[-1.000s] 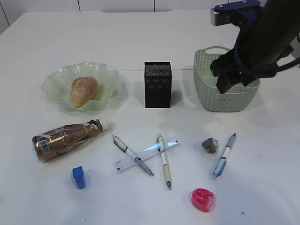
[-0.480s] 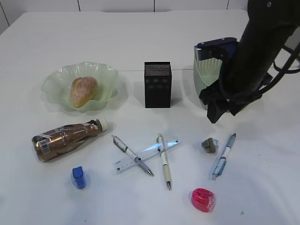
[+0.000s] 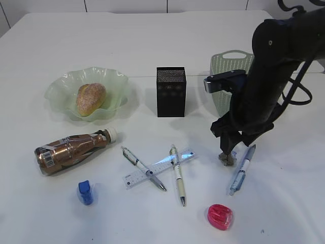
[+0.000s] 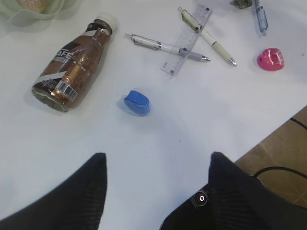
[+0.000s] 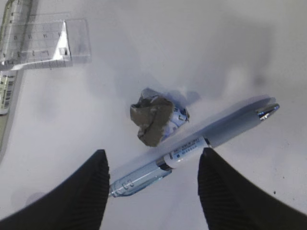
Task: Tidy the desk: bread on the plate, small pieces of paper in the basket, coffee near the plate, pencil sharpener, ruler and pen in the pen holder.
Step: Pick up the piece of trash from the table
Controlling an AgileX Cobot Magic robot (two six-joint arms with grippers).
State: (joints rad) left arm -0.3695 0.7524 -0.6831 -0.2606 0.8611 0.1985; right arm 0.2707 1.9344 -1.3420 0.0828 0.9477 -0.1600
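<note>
Spreading across your whole view, the white counter (image 3: 152, 40) has plenty of bare surface at the back and along the near left, while the left wrist view shows its edge close beyond the pink pencil sharpener (image 3: 220, 216). You have the right arm reaching down over the right side, partly covering the basket (image 3: 223, 68), which stands near the back right. The plate (image 3: 61, 89) sits at the left with the bread (image 3: 91, 98) already lying in it. The pen holder (image 3: 171, 91) stands upright in the middle, apart from both. The coffee (image 3: 71, 151) lies on its side in front of the plate, cap pointing toward the centre. The ruler (image 3: 158, 168) lies slanted, crossed by two pens (image 3: 143, 169), with open room around that cluster. Your right end effector (image 3: 232, 148) hangs open just above the crumpled paper (image 5: 154, 119), one finger to either side in the wrist view, touching nothing; a blue-grey pen (image 5: 192, 147) lies right against that paper. The left end effector (image 4: 156, 172) is open too, hovering over bare counter near the blue sharpener (image 4: 136, 102).
</note>
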